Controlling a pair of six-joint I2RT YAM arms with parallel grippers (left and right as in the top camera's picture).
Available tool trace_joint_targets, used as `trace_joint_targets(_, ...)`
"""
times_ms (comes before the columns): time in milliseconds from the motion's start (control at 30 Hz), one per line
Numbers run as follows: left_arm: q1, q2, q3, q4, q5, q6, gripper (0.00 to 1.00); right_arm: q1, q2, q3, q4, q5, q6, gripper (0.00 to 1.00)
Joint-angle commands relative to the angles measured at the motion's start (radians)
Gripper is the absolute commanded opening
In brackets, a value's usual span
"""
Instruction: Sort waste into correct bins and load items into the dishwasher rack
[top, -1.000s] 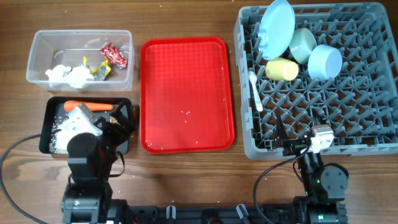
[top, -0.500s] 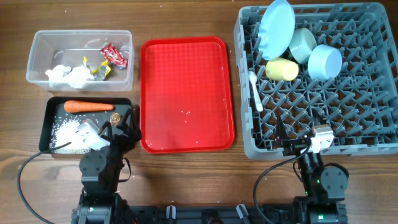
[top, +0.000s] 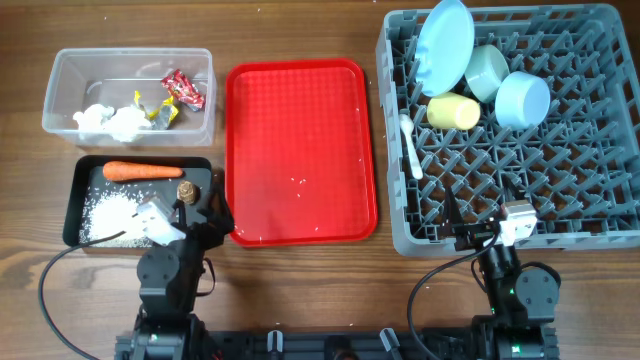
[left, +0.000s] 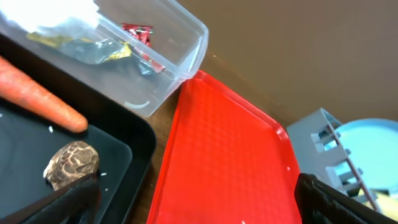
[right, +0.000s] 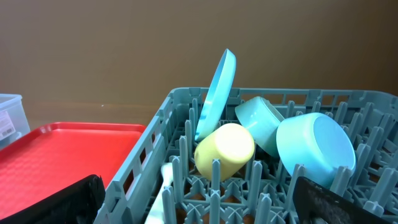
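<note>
Left gripper (top: 203, 210), jaws spread and empty, hangs over a corner of the shallow black rectangular tray (top: 72, 205), so a low swing could clip its rim and scatter the loose white rice (top: 106, 210).

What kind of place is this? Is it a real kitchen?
Probably a robot practice setup made like kitchen clean-up, not a real kitchen: a dishwasher rack holding a blue plate, a black tray with a carrot and rice, all on a wooden table.
</note>
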Motion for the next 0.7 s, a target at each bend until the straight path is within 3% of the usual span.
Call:
trace_joint_targets(0,-0.011,-0.046,-0.015,0.011,0.0,0.129,1.0,-0.005,-0.013,-0.003,0.004,-0.016,-0.013,1.0)
trace_joint_targets(200,-0.011,-0.116,-0.015,0.011,0.002,0.266,1.0,-0.005,-0.013,-0.003,0.004,-0.016,-0.012,1.0)
trace_joint_targets(500,-0.011,-0.198,-0.015,-0.092,0.002,0.339,1.0,-0.005,-0.013,-0.003,0.004,-0.016,-0.013,1.0)
trace_joint_targets(667,-0.011,-0.237,-0.015,-0.09,0.001,0.464,1.0,-0.005,-0.013,-0.003,0.004,-0.016,-0.012,1.0)
